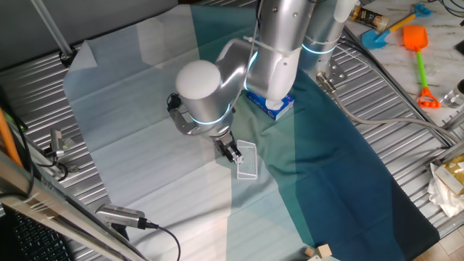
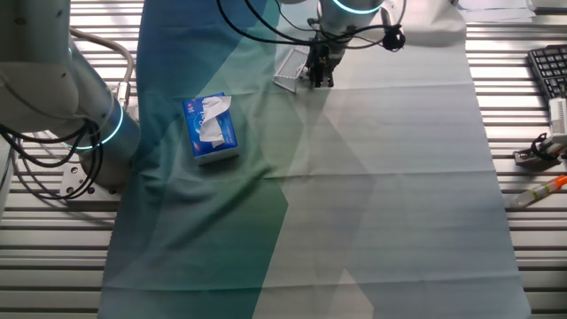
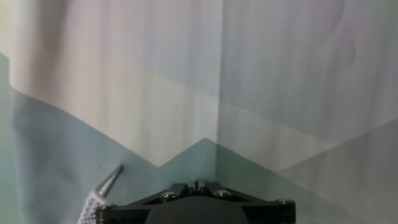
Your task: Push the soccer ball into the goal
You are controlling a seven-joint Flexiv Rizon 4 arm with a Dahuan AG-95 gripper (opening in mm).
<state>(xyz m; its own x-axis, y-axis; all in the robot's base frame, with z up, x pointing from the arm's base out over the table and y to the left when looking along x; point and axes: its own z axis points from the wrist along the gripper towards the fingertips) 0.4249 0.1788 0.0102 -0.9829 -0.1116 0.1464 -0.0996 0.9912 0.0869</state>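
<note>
The goal is a small white mesh frame lying on the cloth; it also shows in the other fixed view, and one corner shows at the lower left of the hand view. My gripper is low over the cloth, right beside the goal's long side, with its fingers together and nothing seen between them. It also shows in the other fixed view and in the hand view. The soccer ball shows partly, between my gripper and the goal.
A blue-and-white tissue box lies on the dark cloth behind the arm, also in the other fixed view. Plastic toys lie at the far right. A camera and cable sit at the front left. A keyboard lies off the cloth.
</note>
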